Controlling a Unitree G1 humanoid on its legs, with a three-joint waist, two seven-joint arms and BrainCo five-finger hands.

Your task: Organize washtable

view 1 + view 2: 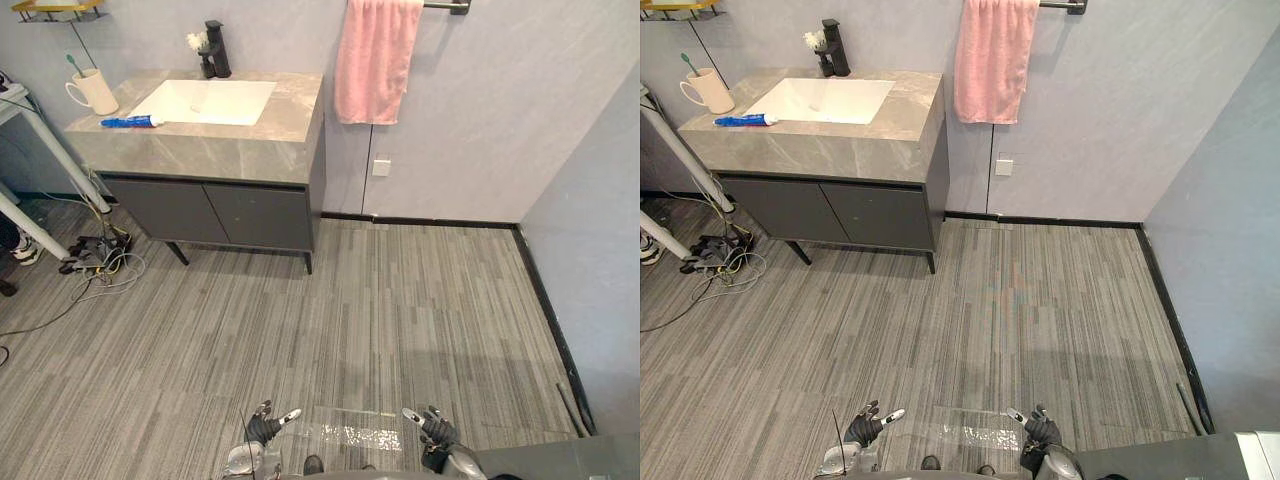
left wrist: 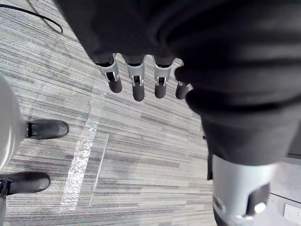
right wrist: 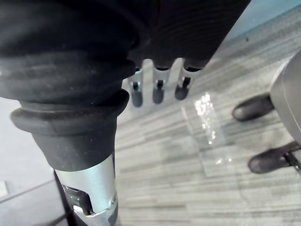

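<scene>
The grey stone-pattern counter [image 1: 225, 150] sits on a dark grey two-door cabinet [image 1: 215, 212] against the far wall, well apart from both hands.

Items on the counter:
- White rectangular sink [image 1: 205, 101], recessed in the top.
- Black faucet [image 1: 215, 50], upright behind the sink.
- Cream ceramic mug [image 1: 96, 93], upright at the counter's left rear corner, with a green-headed toothbrush [image 1: 73, 64] standing in it.
- Blue-and-white toothpaste tube [image 1: 128, 122], lying flat just beside the sink's left front corner, in front of the mug.

A pink cloth towel [image 1: 375, 60] hangs from a dark rail [image 1: 447, 6] on the wall to the right of the counter.

Hand state:
- Left hand [image 1: 265, 428]: low at the near edge of the scene, above the grey striped plank floor [image 1: 350, 310]. Its fingers [image 2: 138, 89] hang straight and relaxed, holding nothing.
- Right hand [image 1: 435, 430]: low at the near edge, to the right of the left hand. Its fingers [image 3: 158, 92] are likewise extended and hold nothing.

A glossy transparent strip [image 1: 355, 432] lies on the floor between the two hands.
</scene>
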